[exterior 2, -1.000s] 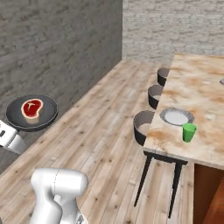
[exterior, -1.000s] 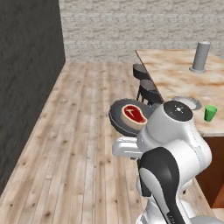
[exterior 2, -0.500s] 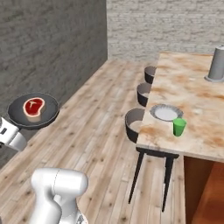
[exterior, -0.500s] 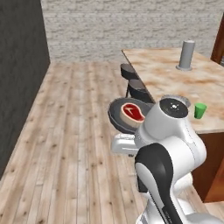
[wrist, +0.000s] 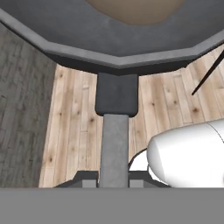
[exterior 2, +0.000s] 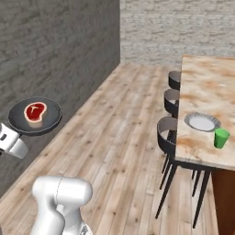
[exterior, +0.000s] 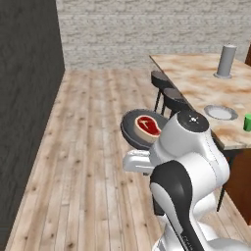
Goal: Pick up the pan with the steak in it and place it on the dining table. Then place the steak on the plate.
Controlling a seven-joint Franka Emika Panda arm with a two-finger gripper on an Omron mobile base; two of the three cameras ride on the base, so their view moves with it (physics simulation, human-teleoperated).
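In the left base view, the pan (exterior: 139, 128) sits at the centre of the frame, held up above the wooden floor (exterior: 93, 162), partly hidden behind the white arm that rises from the lower right. The steak (exterior: 148, 125) lies inside it, red with a pale rim. To the right, the dining table (exterior: 196, 73) runs along the right edge; the plate (exterior: 220, 112) rests on it near the middle right, well apart from the pan. A green cup (exterior: 247, 122) stands just beside the plate at the right edge, and a grey cylinder (exterior: 225, 61) stands upright farther back at the upper right. Dark stools (exterior: 169, 95) line the table's left side.

In the right base view, the pan (exterior 2: 35, 115) floats at the middle left, in front of the dark wall (exterior 2: 55, 59), with the steak (exterior 2: 35, 111) lying on it. The dining table (exterior 2: 204, 101) fills the right side, and the plate (exterior 2: 202, 122) lies on it with the green cup (exterior 2: 221, 138) just below it in the frame.

In the hand view, the pan's inside (wrist: 109, 39) spans the top, and its handle (wrist: 114, 140) runs straight down to the bottom centre, where the hand (wrist: 113, 178) grips it between its two dark fingertips (wrist: 85, 177), closed narrowly on it.
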